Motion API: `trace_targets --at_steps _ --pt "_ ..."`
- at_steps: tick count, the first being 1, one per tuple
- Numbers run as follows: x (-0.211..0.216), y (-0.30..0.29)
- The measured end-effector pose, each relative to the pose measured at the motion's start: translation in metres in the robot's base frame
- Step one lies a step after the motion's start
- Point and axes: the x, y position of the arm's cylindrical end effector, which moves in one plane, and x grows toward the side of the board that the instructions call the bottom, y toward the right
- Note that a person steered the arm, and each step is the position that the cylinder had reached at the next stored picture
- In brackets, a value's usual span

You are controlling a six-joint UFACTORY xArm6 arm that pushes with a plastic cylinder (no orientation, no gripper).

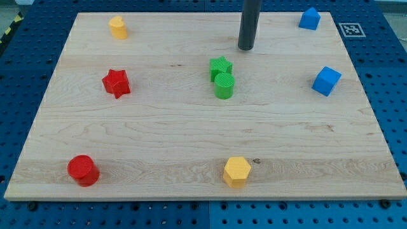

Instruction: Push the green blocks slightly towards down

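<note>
A green star [220,66] and a green cylinder [224,85] sit touching near the middle of the wooden board [191,133], the star just above the cylinder. My tip [246,48] is the lower end of a dark rod coming down from the view's top. It stands above and a little to the right of the green star, a short gap away, touching neither block.
A red star [116,83] at left, a red cylinder [83,170] at bottom left, a yellow hexagon [236,171] at bottom middle, a yellow block [117,27] at top left, a blue block [310,18] at top right, a blue cube [326,81] at right.
</note>
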Motion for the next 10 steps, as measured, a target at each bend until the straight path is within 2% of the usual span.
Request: trace_targets --at_steps 1,3,6,8,10 --pt "-0.007 -0.048" --pt "-0.011 -0.069" --pt "-0.016 -0.143" --pt "0.001 -0.085" --pt "0.044 -0.081"
